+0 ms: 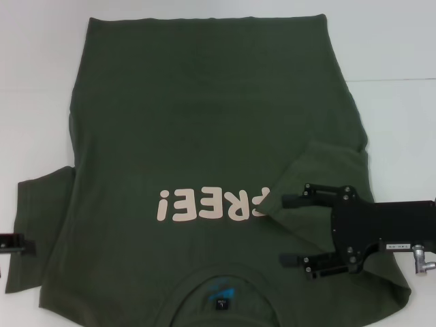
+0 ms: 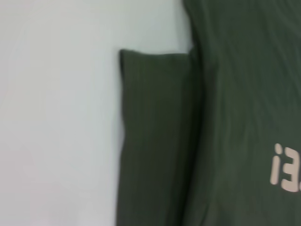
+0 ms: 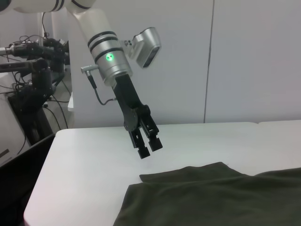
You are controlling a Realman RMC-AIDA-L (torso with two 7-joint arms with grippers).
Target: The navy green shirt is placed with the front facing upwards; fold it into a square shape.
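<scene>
The dark green shirt [image 1: 204,136] lies front up on the white table [image 1: 402,41], collar [image 1: 221,289] at the near edge and hem at the far edge, so the pale "FREE!" lettering [image 1: 211,203] reads upside down in the head view. Its right sleeve [image 1: 320,174] has been turned in over the chest and covers the first letter of the print, which looks like the opening fold that narrows the body toward a square. The right hand [image 1: 291,228] hovers over the near right shoulder just beside that folded sleeve, its two black fingers apart with cloth showing between them and nothing clamped; it seems placed there either to let go of the sleeve or to press the crease flat. The left sleeve [image 2: 153,141] lies spread flat on the table at the left, not yet folded in. The left hand [image 3: 149,148] hangs above the bare table just off the shirt's left edge, fingers wide apart and holding nothing, probably waiting near the sleeve it would have to take. There are no containers in any view; only the shirt rests on the table
</scene>
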